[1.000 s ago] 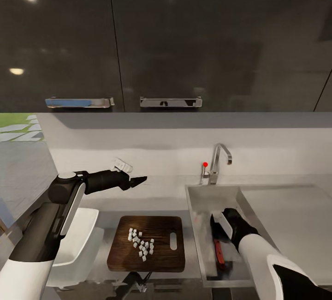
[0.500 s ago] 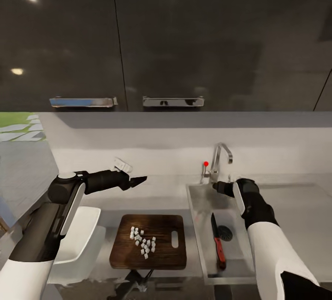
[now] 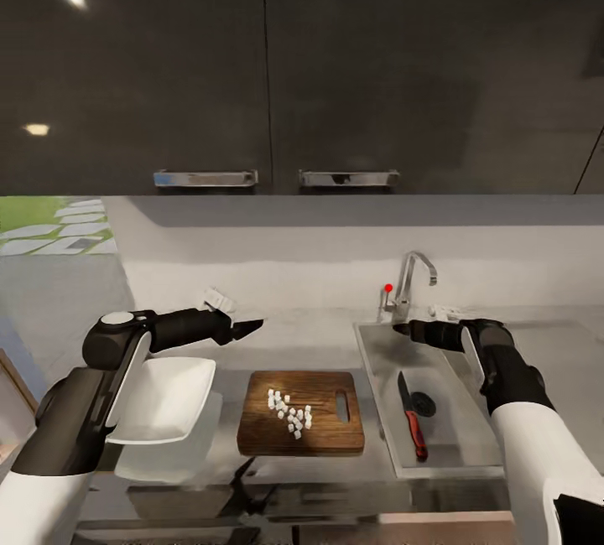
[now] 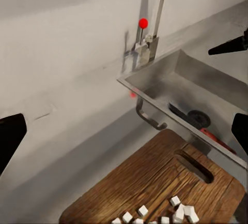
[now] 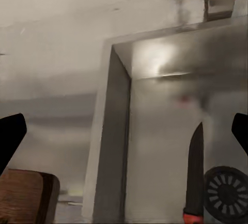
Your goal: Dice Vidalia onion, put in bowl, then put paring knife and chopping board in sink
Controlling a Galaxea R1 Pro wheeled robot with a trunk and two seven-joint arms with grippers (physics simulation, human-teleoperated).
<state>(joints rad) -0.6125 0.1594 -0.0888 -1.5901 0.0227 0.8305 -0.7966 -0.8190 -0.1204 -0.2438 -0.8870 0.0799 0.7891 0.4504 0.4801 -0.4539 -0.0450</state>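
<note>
Right hand [image 3: 413, 329] hangs open and empty above the paring knife [image 3: 412, 424] in the sink [image 3: 470, 453] (left hand [image 3: 249, 328] also open); tilting the chopping board [image 3: 303, 428] beside it may spill the diced onion [image 3: 289, 412].

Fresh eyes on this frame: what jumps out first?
The pile of white onion dice sits on the dark chopping board at the centre of the countertop. The red-handled paring knife lies in the sink beside the drain. The white bowl stands empty left of the board, with both grippers, left and right, raised and empty.
</note>
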